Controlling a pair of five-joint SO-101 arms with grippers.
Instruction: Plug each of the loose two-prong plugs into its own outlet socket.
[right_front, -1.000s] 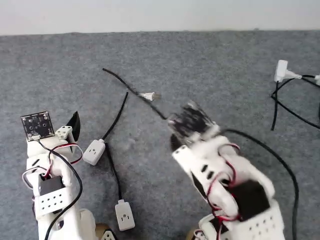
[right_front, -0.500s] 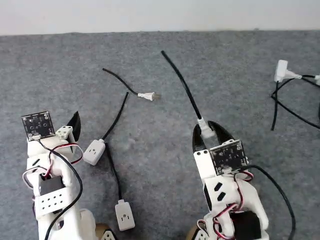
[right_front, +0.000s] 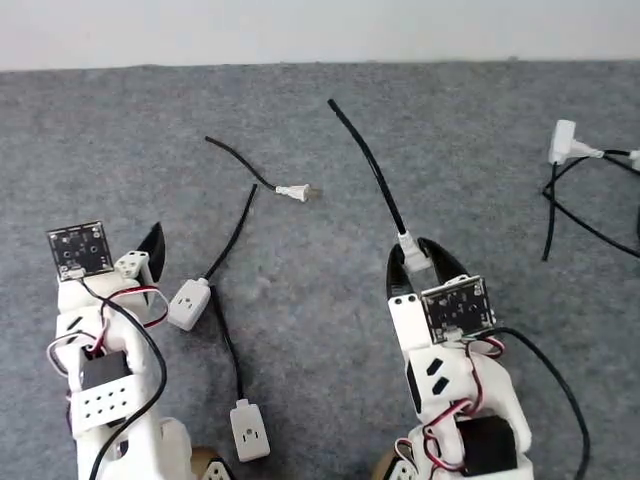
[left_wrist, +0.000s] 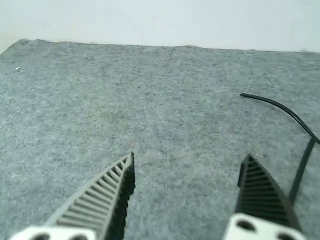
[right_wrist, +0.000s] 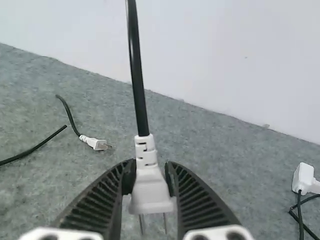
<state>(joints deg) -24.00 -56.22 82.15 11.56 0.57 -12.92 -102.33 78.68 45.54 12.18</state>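
grey carpet (right_front: 300, 110) covers your table up to a white wall (right_front: 300, 30). take the outlet socket (right_front: 189, 303) on its short black lead as your mark. your left gripper (left_wrist: 189, 159) sits just beside it, on the side away from the other arm, jaws spread wide over bare carpet. a second outlet socket (right_front: 249, 430) lies near the mark, closer to the arm bases, slots facing up, and its lead passes close beside the mark. a loose two-prong plug (right_front: 293, 192) lies beyond the mark toward the wall, flat on the carpet, prongs pointing away from its short cable. well apart from the mark, across the carpet, your right gripper (right_front: 425, 262) is clamped on another white plug (right_wrist: 149, 185): the fingers press its body from both sides, its two prongs point back toward the wrist camera, and its black cable (right_front: 365, 160) runs off toward the wall to a free end. farther from the mark again, a white connector (right_front: 563, 142) lies among tangled black cables.
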